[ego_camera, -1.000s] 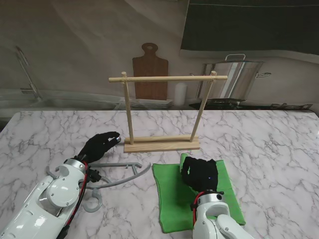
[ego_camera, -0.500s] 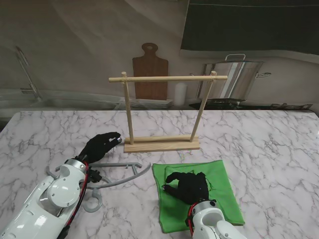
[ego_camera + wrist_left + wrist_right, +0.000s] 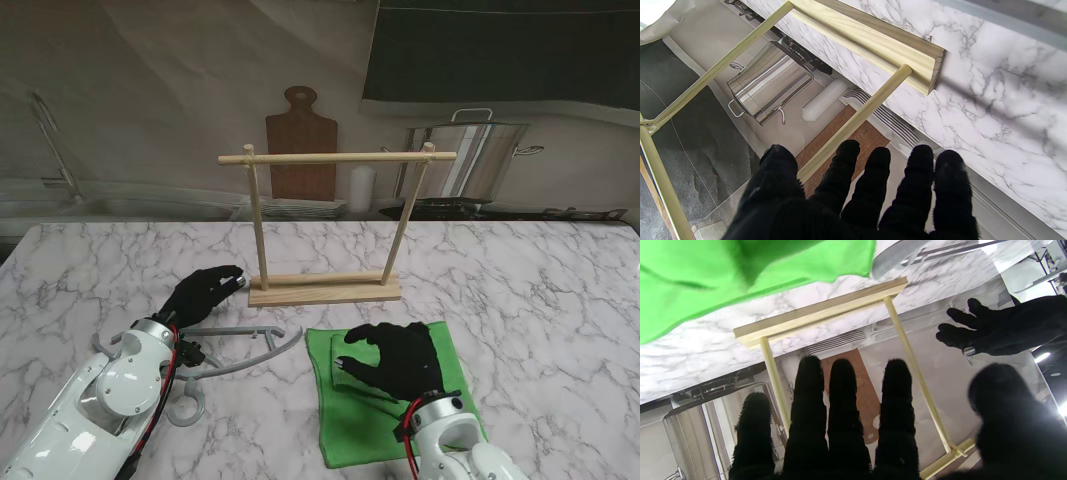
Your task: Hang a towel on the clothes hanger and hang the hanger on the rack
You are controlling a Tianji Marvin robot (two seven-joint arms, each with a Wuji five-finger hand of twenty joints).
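Both hands empty: right hand [image 3: 398, 358] hovering, fingers spread, over green towel [image 3: 452, 400]; left hand [image 3: 203, 290] held part open (near rack [image 3: 325, 289]), beside grey hanger [image 3: 245, 352].

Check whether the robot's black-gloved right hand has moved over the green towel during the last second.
Yes. The right hand pulled nearer to me, away from the wooden rack, then edged back; it is now spread over the green towel.

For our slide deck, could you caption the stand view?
Right hand hovers open over green towel; left hand waits beside gray hanger.
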